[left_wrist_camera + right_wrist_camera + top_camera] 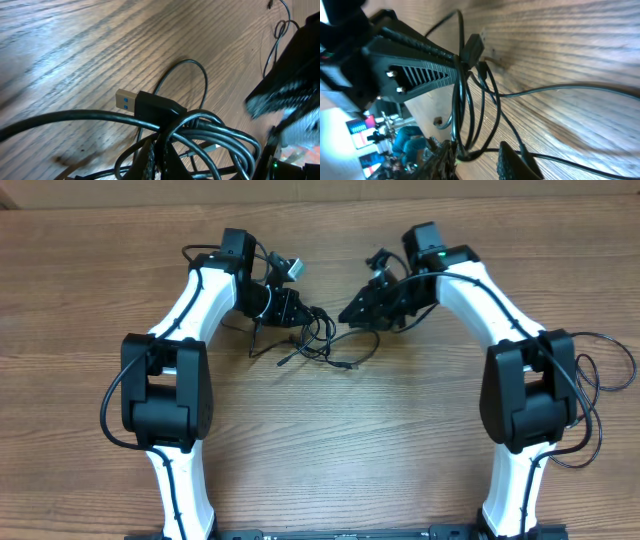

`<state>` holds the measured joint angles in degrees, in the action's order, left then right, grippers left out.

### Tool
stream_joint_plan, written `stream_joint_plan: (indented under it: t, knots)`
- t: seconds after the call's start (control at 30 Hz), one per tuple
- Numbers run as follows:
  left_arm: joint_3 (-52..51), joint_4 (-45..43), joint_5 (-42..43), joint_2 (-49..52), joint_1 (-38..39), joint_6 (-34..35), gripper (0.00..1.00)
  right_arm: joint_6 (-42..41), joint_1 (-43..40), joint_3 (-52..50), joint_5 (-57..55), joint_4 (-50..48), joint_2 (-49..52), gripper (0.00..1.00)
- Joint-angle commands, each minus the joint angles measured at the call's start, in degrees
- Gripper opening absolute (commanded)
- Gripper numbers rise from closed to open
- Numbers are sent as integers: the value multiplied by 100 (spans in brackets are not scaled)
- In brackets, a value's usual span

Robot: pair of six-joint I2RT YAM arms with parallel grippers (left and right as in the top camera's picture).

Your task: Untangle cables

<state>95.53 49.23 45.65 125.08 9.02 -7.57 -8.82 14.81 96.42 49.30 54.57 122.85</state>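
The cables point(322, 340) hang in a black tangle above the wooden table point(320, 440) between my two grippers. My left gripper point(298, 310) is shut on a bundle of looped cables point(220, 135); its fingertips point(149, 157) pinch the strands at the bottom of the left wrist view. A blue-tongued USB plug point(126, 100) sticks out of that bundle. My right gripper point(347, 314) stands just right of the tangle with its jaws apart. Several cable strands point(470, 100) hang just beyond its fingertips. The same plug point(473, 46) hangs beside the left gripper's finger point(415, 75).
Loose cable ends and a small plug point(347, 366) trail toward the front of the tangle. Thicker black arm cables point(600, 380) loop beside the right arm and the left arm point(110, 405). The table's far edge point(320, 202) runs along the top.
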Motion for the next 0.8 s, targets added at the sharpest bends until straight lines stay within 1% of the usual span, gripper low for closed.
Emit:
stream_joint_plan:
  t: [0.0, 0.37, 0.77]
  knots:
    - [-55, -35, 179, 120, 59, -164, 4, -127, 210, 105, -391, -31, -208, 28]
    - [-55, -20, 177, 120, 52, -162, 4, -170, 260, 105, -918, -129, -208, 27]
    - [-55, -22, 177, 120, 50, -164, 4, -168, 197, 105, -874, -444, -208, 28]
